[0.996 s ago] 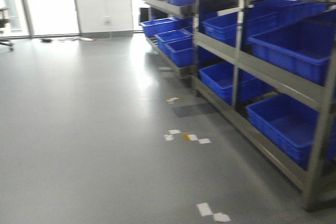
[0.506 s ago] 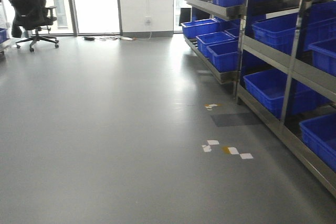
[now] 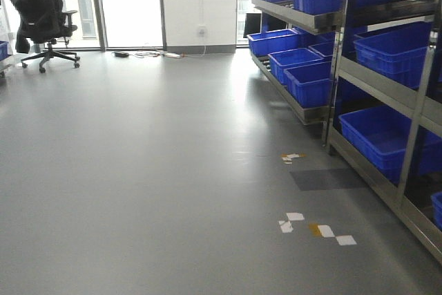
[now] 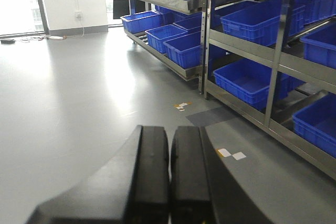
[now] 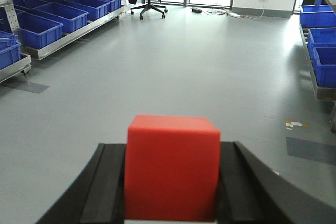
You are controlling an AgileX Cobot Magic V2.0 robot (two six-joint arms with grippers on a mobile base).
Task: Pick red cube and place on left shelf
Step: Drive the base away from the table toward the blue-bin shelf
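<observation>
The red cube [image 5: 172,174] sits between the black fingers [image 5: 110,182] of my right gripper [image 5: 172,150], which is shut on it and holds it above the grey floor. My left gripper [image 4: 169,129] is shut with nothing between its jaws. In the right wrist view, a grey steel rack, the left shelf [image 5: 73,34], stands at the far left with blue bins on it, well away from the cube. No gripper shows in the front view.
Steel racks with blue bins [image 3: 376,129] line the right side in the front view and in the left wrist view [image 4: 252,77]. A black office chair [image 3: 41,15] stands by the windows at the back left. Tape marks [image 3: 314,229] lie on the floor.
The front view has swung left: the racks slid toward the right edge, and the office chair came fully into view.
</observation>
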